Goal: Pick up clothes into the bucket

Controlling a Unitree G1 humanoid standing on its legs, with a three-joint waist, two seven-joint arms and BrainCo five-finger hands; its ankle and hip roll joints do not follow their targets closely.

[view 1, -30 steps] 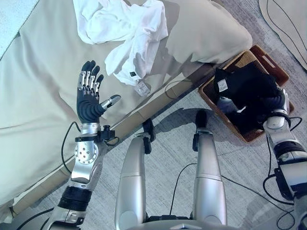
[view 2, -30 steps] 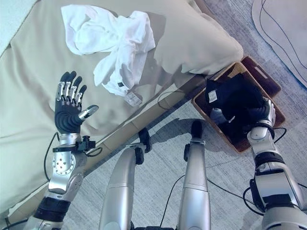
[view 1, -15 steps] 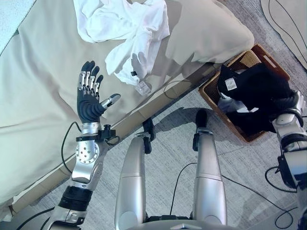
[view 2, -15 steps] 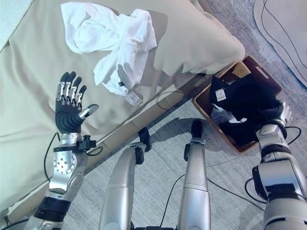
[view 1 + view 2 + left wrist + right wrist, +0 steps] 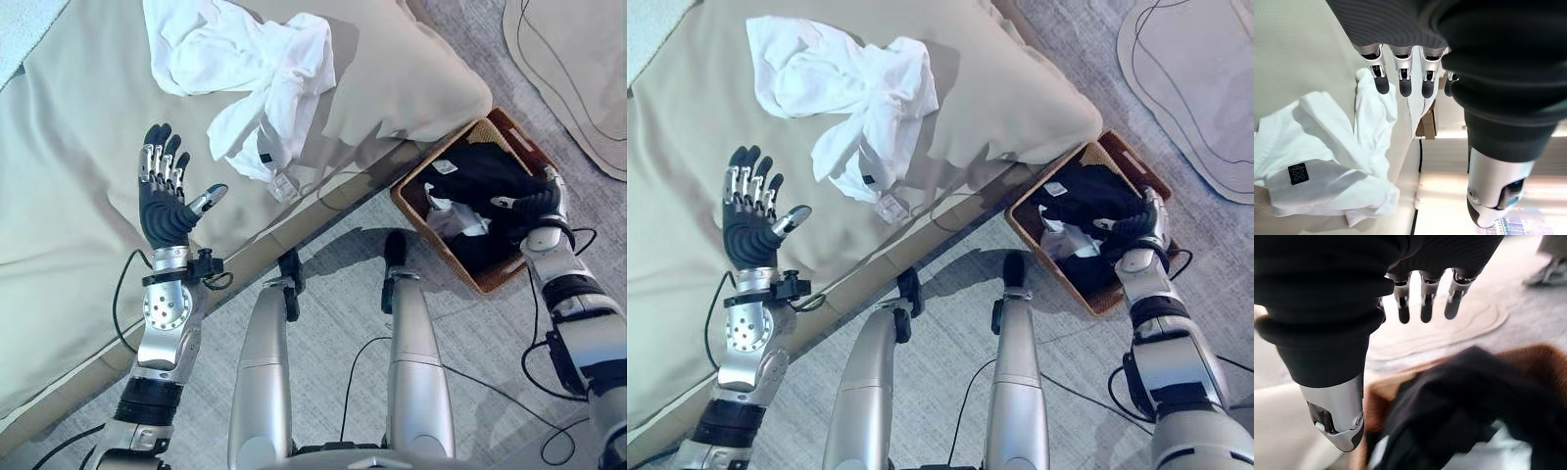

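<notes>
A crumpled white garment (image 5: 245, 69) lies on the beige bed (image 5: 69, 274), with a tag at its near end. My left hand (image 5: 165, 206) is held up over the bed just short of it, fingers (image 5: 1400, 81) straight and open, holding nothing. On the floor by the bed's corner stands a brown woven basket (image 5: 512, 132) with a black garment (image 5: 480, 181) and a bit of white cloth (image 5: 446, 220) inside. My right hand (image 5: 534, 204) hovers over the basket's near right side, fingers (image 5: 1422, 308) straight, just above the black garment (image 5: 1459, 416).
The bed's edge runs diagonally between my left arm and the basket. The basket stands on grey carpet (image 5: 490, 372). A beige mat (image 5: 578, 78) lies on the floor beyond the basket.
The whole view has shifted. The black garment, bunched high above the basket before, now lies lower inside it, and my right hand has opened and let it go. The left hand has held still.
</notes>
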